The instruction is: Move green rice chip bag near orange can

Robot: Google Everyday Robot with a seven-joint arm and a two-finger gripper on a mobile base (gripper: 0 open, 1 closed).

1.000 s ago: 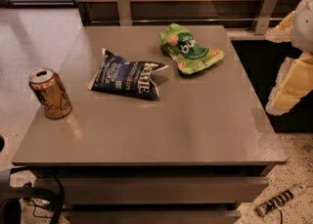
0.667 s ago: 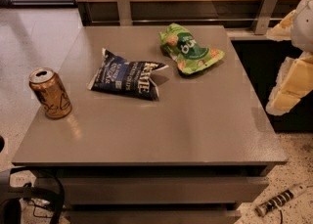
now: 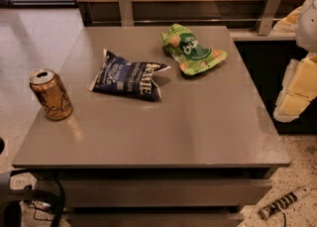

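The green rice chip bag (image 3: 192, 49) lies crinkled at the back of the grey table (image 3: 198, 127), right of centre. The orange can (image 3: 50, 94) stands upright at the table's left edge, far from the bag. My gripper (image 3: 298, 65) shows as pale cream and white parts at the right edge of the view. It is off the table's right side, apart from the bag and holding nothing that I can see.
A dark blue Kettle chip bag (image 3: 131, 75) lies between the can and the green bag. A wooden wall with metal brackets (image 3: 125, 6) runs behind the table. A dark cabinet (image 3: 265, 72) stands to the right. Cables (image 3: 34, 196) lie on the floor at lower left.
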